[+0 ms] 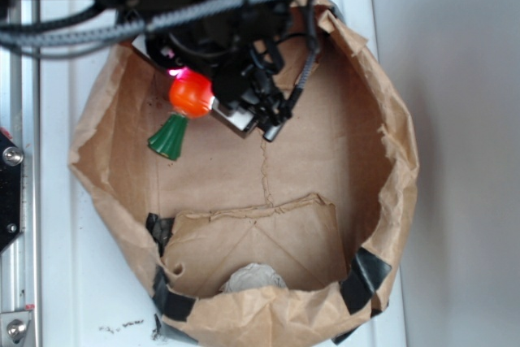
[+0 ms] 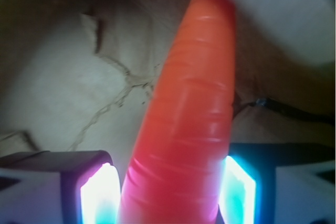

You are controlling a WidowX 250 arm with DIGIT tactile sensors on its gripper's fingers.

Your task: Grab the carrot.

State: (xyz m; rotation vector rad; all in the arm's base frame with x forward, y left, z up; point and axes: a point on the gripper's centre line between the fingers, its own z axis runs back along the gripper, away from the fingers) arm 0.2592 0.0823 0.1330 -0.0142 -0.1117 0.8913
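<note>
Clamped between two glowing pads (image 2: 97,195) at the bottom of the wrist frame — the carrot (image 2: 189,124), orange body running up to top centre. Held by the gripper (image 1: 203,91) in the upper left of the exterior frame, inside the crumpled brown paper bag (image 1: 390,168), green stem (image 1: 169,137) pointing down-left and apparently lifted off the bag floor. Glossy, tapered plastic — likely to squirt out along its length if squeezed off-centre or swung fast. Could also snag a cable or the stem on the bag's torn rim at the top on the way out, tugging the carrot loose. Crumpled white paper (image 1: 250,279) at lower centre, well clear.
</note>
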